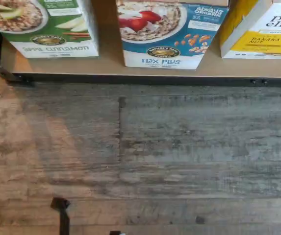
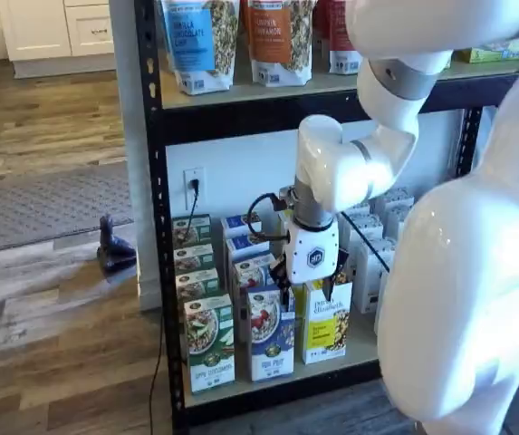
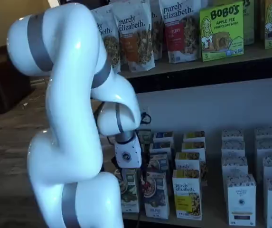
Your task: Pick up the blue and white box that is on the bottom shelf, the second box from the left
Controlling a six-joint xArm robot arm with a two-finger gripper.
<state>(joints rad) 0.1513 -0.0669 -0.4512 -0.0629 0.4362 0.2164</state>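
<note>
The blue and white box [image 1: 165, 34] stands at the front edge of the bottom shelf [image 1: 106, 61], with "Flax Plus" on its white base strip and a bowl with red berries above. Both shelf views show the blue and white box [image 2: 271, 344] [image 3: 155, 194], between a green-and-white carton [image 2: 209, 353] and a yellow carton [image 2: 325, 331]. My gripper [image 2: 312, 286] hangs in front of the shelf, slightly above and right of the blue box's top and not touching it. A gap shows between its black fingers, and nothing is held.
More cartons stand in rows behind the front ones, and white boxes [image 3: 241, 199] fill the right of the deck. The higher deck holds granola bags [image 2: 196, 41]. A black upright [image 2: 155, 227] borders the left side. Wood plank floor [image 1: 140, 156] lies in front of the shelf.
</note>
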